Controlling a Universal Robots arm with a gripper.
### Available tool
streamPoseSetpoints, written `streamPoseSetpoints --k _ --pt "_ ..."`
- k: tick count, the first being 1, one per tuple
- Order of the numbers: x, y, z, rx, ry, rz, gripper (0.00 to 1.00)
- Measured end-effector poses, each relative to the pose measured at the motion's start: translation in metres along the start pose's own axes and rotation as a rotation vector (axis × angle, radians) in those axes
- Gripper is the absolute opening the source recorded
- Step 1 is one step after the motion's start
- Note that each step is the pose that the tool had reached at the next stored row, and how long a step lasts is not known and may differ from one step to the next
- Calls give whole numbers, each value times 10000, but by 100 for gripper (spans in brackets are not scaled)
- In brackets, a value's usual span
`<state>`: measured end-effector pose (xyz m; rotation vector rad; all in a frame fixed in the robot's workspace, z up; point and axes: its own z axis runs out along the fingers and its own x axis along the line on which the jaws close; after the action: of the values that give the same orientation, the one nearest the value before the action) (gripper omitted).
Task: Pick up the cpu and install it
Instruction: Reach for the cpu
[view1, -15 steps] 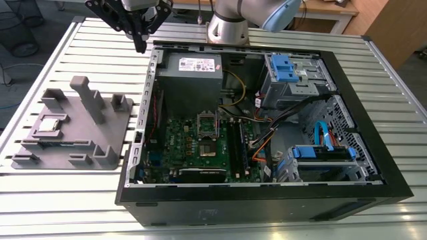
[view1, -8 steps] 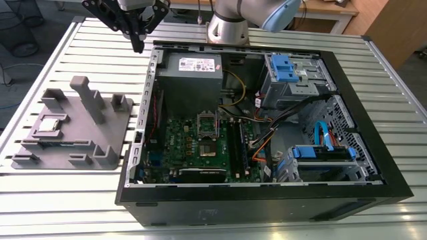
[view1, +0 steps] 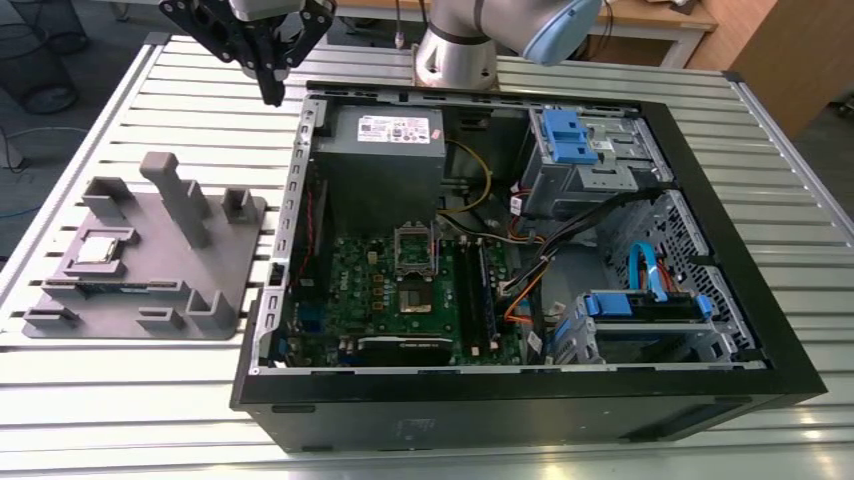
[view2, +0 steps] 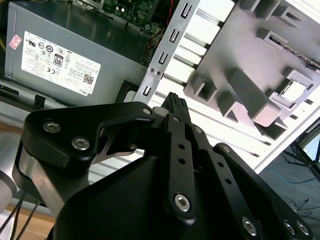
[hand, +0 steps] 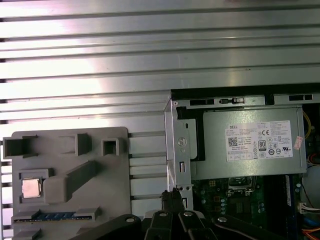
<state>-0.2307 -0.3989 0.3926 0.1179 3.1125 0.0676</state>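
Observation:
The cpu (view1: 99, 250) is a small silvery square lying in a recess of the grey holder block (view1: 214, 270), on the table at the exterior view's left of the open computer case. It also shows in both wrist views as the cpu (hand: 31, 188) and the cpu (view2: 295, 90). My gripper (view1: 274, 92) hangs high above the table, beyond the holder and just outside the case's far corner. Its black fingers (view2: 175, 104) are pressed together with nothing between them. Inside the case, the metal-framed socket (view1: 415, 268) sits on the green motherboard (view1: 358, 290).
The black case wall (view1: 534, 395) rings the motherboard, a grey power supply (view1: 380, 135), blue drive cages (view1: 581, 135) and loose cables (view1: 527, 275). The holder block carries one tall upright post (view1: 180, 195). All of it rests on a slatted aluminium table (view1: 107, 400).

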Motion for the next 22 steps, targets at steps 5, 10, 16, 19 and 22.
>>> streamPoseSetpoints --k 5,10,16,19,22 --pt "2 0 0 0 0 0 11" --pt "57 -4 0 0 0 0 11" --pt "162 -12 -1 0 0 1 11" --pt "218 -17 -1 0 0 0 11" --pt "270 -21 -3 1 0 0 11"
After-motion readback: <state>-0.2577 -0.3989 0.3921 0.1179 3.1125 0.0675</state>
